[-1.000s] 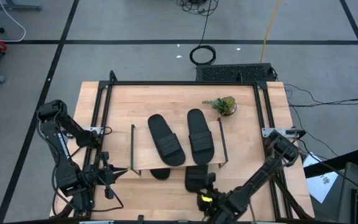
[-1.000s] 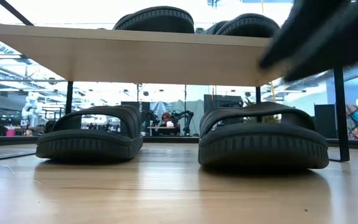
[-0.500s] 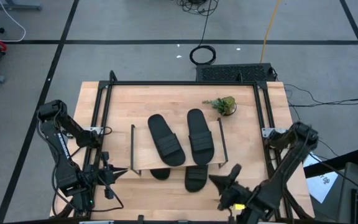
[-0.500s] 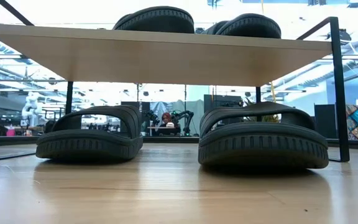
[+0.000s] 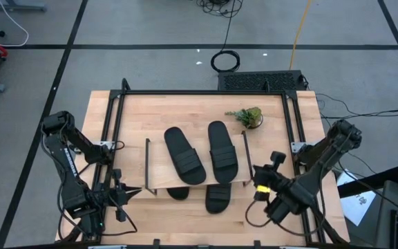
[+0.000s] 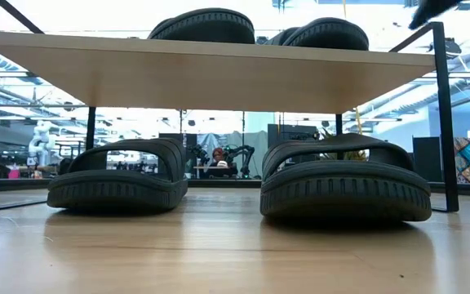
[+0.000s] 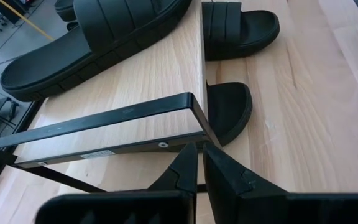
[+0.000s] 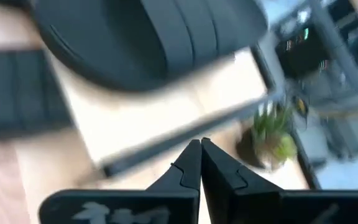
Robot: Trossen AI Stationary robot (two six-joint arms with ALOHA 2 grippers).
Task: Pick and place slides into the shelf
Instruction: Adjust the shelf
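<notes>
The shelf [image 5: 159,173] stands mid-table. Two black slides [image 5: 184,155] [image 5: 222,151] lie on its wooden top board, soles down. Two more slides rest on the tabletop under the board, their near ends sticking out [image 5: 179,193] [image 5: 218,197]. The low view shows this pair side by side [image 6: 117,184] [image 6: 345,184]. My left gripper [image 7: 201,163] is shut at the shelf's near left corner [image 5: 138,191]. My right gripper [image 8: 199,146] is shut and holds nothing. It hangs raised beside the shelf's right side frame [image 5: 275,160]. My left gripper's shut fingertips [image 7: 190,155] stand right at the lower bar of the shelf's left side frame [image 7: 104,152], slanting down from the table's left. I cannot tell whether they touch it.
A small potted plant [image 5: 247,116] stands on the table beyond the shelf's far right corner, also in the right wrist view [image 8: 269,140]. Black metal rails [image 5: 206,92] run along the table's far, left and right edges.
My right gripper has drawn away from the right slide under the shelf, gone toward the table's right edge, risen and rolled. It now points toward the shelf. That slide has stayed where it lay.
</notes>
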